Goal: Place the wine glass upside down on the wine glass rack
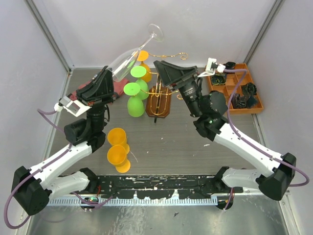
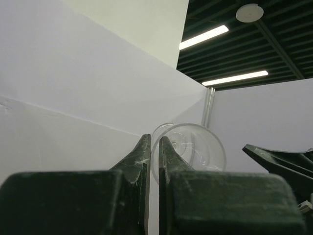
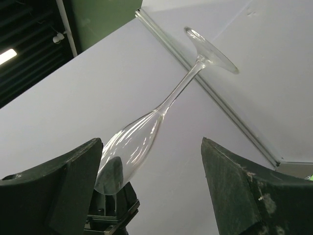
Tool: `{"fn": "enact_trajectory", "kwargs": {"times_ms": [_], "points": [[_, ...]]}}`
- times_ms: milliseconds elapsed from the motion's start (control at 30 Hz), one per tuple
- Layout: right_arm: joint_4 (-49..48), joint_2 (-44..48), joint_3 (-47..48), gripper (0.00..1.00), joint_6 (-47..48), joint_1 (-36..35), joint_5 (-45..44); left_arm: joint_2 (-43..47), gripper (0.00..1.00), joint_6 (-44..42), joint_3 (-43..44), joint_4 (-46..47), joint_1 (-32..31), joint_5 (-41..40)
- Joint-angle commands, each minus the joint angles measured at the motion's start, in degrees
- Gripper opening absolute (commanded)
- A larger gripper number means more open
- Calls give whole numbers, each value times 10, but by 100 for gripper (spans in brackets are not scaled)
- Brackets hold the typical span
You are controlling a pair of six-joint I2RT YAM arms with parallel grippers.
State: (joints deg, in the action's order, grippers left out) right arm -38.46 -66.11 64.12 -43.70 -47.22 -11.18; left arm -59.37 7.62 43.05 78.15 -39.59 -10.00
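The left arm rises from lower left, its left claw [image 1: 111, 74] pinched narrowly on the wine glass [image 1: 131, 55]. The right arm angles from lower right toward upper centre, its right claw [image 1: 164, 68] spread wide.

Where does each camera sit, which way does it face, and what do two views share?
Top external: above and behind, looking down on the table and both arms.
Left wrist: faces up at white wall and ceiling; left claw grips the wine glass.
Right wrist: faces up at the white wall; open right claw shows.
All share the wine glass.
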Motion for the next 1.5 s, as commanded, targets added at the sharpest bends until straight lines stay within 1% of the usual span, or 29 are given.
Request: {"fn": "enact_trajectory", "kwargs": {"times_ms": [0,233,467,733,1100,1267,1467], "points": [[-83,-27,37,86,-76,12,71,7,7,5,-1,39,-2,-9],[-166,-82,46,83,-122,14,107,-3,7,20,-4,39,-2,-1],[-227,-117,53,80,-142,21,88,-9,7,32,-7,39,-2,0],[-262,-173,91,76,-174,30,92,-10,7,37,-10,39,-2,5],[-270,-192,107,72,-175,36,90,-15,8,45,-11,39,-2,11],[-277,-194,109,66,-174,38,92,-21,8,45,-10,39,-2,10],[-275,-195,113,53,-174,38,102,-23,8,45,-14,39,-2,5]]}}
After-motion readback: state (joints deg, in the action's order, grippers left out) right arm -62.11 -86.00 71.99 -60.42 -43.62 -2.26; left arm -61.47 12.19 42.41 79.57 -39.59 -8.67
